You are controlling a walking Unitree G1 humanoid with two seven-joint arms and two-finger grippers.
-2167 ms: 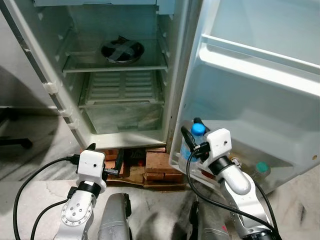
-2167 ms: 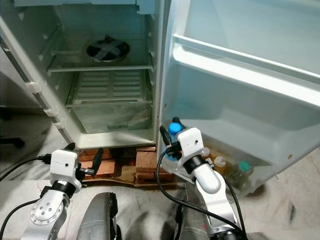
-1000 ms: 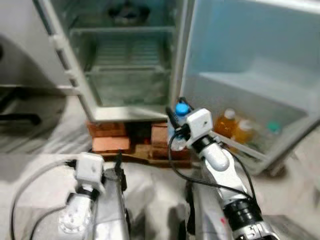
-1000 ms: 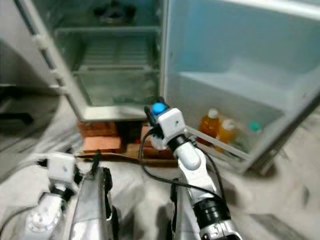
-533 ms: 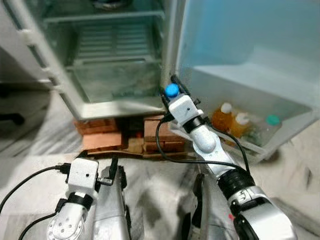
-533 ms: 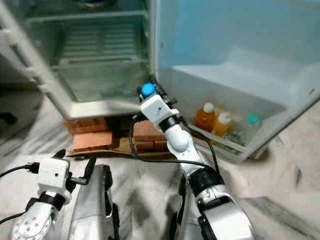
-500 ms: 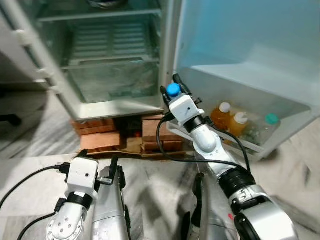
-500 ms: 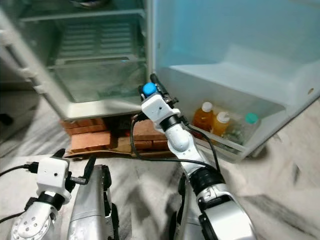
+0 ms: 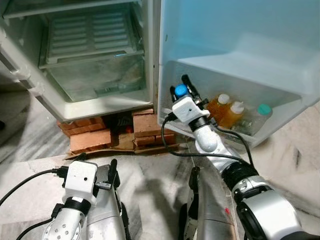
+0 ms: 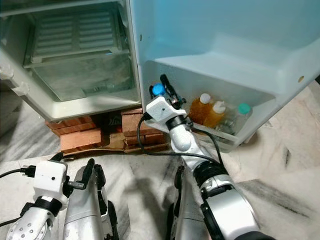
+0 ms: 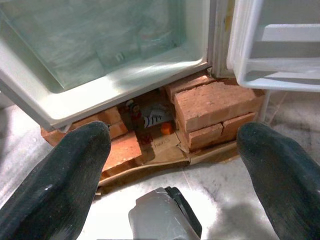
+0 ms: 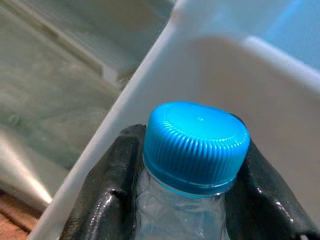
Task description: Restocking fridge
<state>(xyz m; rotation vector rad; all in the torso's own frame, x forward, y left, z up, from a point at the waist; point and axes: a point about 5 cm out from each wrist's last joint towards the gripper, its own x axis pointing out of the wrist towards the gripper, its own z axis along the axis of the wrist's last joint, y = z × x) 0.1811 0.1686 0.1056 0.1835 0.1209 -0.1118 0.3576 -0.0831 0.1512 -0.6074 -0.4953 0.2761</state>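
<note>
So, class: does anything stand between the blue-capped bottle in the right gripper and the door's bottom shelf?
Nothing visible does. The right gripper holds the blue-capped bottle at the free near end of the door shelf; the orange bottles stand farther along.

The bottle (image 12: 186,210) is clear plastic with a ridged blue cap (image 12: 197,145). The right hand (image 12: 185,200) has glossy black fingers (image 12: 102,200). The door bin (image 9: 280,125) is smooth white plastic. The bricks (image 11: 212,107) look rough, the floor (image 9: 40,175) marbled.
</note>
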